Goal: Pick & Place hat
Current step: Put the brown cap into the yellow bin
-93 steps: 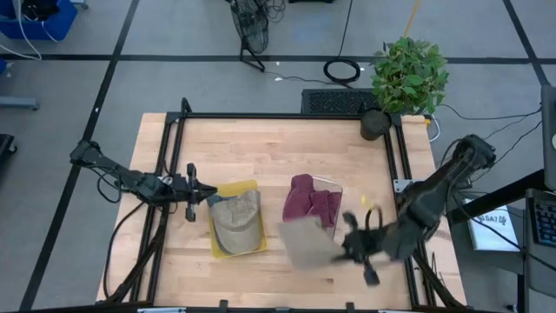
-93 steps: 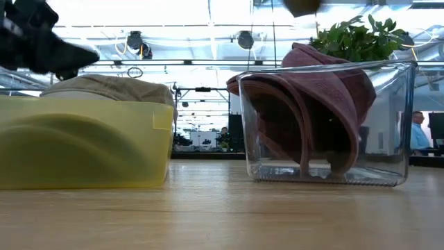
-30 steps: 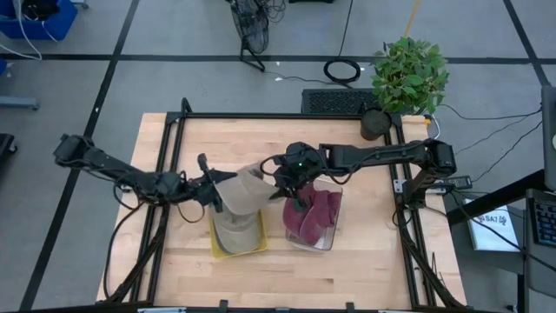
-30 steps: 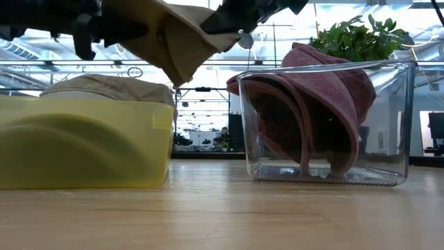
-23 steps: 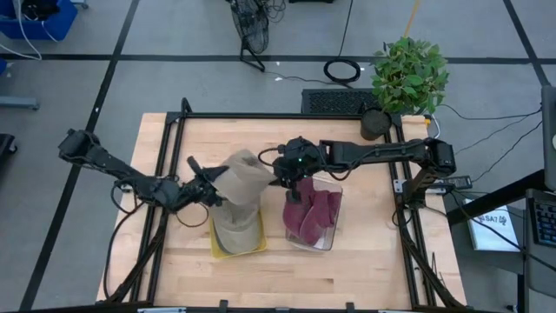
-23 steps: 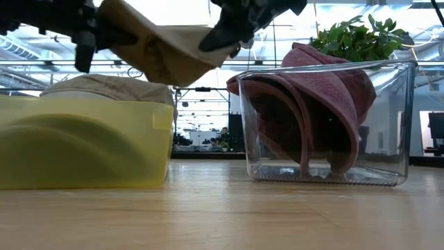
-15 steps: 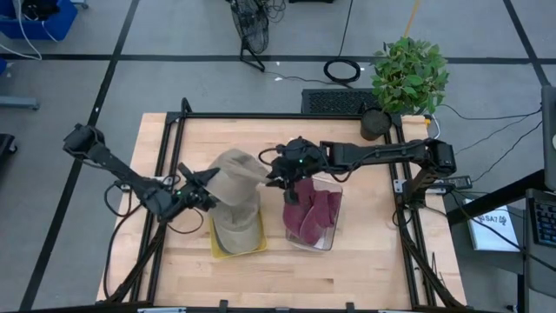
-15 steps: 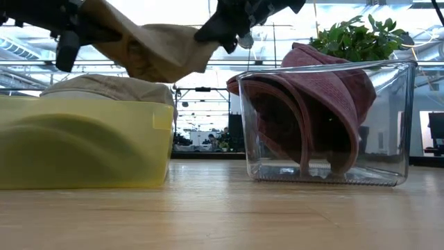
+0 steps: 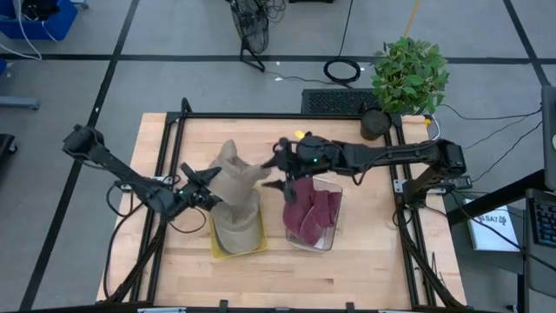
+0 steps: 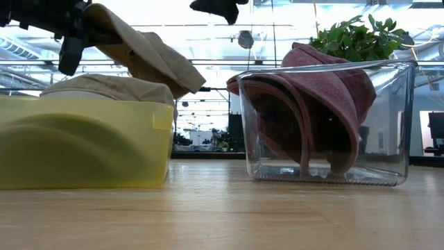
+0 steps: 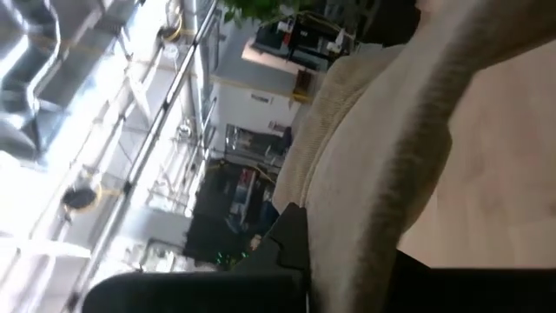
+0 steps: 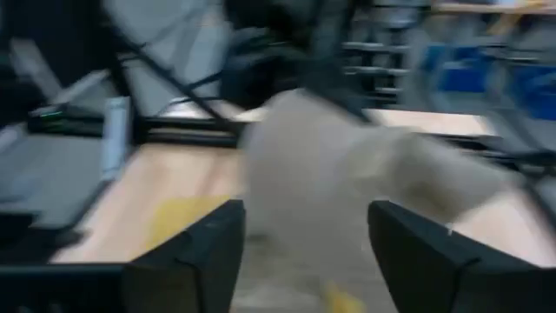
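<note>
We hold the tan hat (image 9: 234,181) in our left end effector (image 9: 201,196), clamped on it above the yellow bin (image 9: 252,246). Our right end effector (image 9: 285,165), just beside, stands open. Next: lower and release.

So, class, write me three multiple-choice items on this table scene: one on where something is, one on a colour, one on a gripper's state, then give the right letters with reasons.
1. Where are the maroon hats?
A. In the clear bin
B. In the yellow bin
C. On the floor

2. What colour is the bin under the raised tan hat?
A. Blue
B. Yellow
C. Red

3. How is the right gripper?
A. Shut on the tan hat
B. Shut on a maroon hat
C. Open, holding nothing

Key: 1 A, they sit inside the clear bin. 2 B, its wall is yellow. 3 C, its fingers stand apart; only the left gripper holds the hat.
</note>
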Available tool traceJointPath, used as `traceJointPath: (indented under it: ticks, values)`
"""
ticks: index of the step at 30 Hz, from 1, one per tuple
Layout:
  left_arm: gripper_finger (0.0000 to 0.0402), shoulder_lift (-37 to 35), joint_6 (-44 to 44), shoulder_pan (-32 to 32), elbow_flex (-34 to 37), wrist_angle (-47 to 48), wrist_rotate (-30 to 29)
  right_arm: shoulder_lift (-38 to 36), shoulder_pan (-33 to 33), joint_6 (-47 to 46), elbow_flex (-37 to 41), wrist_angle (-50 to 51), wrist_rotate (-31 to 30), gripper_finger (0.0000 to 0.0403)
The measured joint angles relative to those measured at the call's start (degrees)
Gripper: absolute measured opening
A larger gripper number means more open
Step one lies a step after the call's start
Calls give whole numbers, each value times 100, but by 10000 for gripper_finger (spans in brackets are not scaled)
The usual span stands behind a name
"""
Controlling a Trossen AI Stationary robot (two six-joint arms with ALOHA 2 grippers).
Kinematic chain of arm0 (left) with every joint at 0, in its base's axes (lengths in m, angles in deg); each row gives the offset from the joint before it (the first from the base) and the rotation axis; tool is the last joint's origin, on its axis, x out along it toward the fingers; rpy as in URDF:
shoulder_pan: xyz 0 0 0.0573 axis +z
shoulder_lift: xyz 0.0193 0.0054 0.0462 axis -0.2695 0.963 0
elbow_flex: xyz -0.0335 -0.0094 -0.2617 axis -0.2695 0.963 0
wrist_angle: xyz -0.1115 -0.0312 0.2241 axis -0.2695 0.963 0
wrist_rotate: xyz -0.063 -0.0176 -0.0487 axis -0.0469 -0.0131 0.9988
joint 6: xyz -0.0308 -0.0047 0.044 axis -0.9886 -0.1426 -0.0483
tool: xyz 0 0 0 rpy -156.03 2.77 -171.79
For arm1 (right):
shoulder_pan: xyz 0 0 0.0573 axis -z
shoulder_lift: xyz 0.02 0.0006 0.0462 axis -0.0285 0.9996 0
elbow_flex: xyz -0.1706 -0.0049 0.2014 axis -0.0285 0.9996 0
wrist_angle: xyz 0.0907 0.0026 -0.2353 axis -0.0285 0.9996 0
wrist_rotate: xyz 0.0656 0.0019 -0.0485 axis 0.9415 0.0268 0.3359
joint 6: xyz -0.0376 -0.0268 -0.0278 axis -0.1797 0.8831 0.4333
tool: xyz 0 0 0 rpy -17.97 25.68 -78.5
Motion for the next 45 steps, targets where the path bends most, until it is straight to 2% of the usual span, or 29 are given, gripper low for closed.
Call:
traceJointPath:
  ticks: [2, 5, 12, 15, 23, 28, 31, 34, 38, 45]
  values:
    - [13, 140, 201, 29, -2, -32, 173, 3, 92, -64, 0, -107, -224, 247]
    - [13, 494, 578, 85, -36, -544, 486, 26, 257, -366, 0, -15, -168, 269]
    - [13, 1605, 2314, 328, -39, -3259, 1355, 151, 372, -401, 0, 365, -47, 279]
    - [13, 1933, 2754, 513, -133, -3954, 1678, 158, 372, -393, 9, 517, -49, 279]
    - [13, 2601, 2693, 971, -670, -3899, 1993, 154, 375, -406, 7, 604, -75, 275]
    - [13, 2893, 2839, 985, -888, -3931, 1902, 154, 374, -308, 7, 732, -28, 228]
    - [13, 2908, 2916, 992, -905, -3978, 1837, 145, 372, -313, 7, 689, 323, 197]
    - [13, 2905, 2906, 1028, -907, -4053, 1845, 125, 356, -383, 7, 608, 699, 186]
    - [13, 2904, 2912, 1029, -907, -4068, 1845, 123, 343, -504, 7, 616, 750, 199]
    - [13, 2902, 2910, 1092, -908, -4081, 1694, 35, 349, -541, 7, 644, 780, 257]
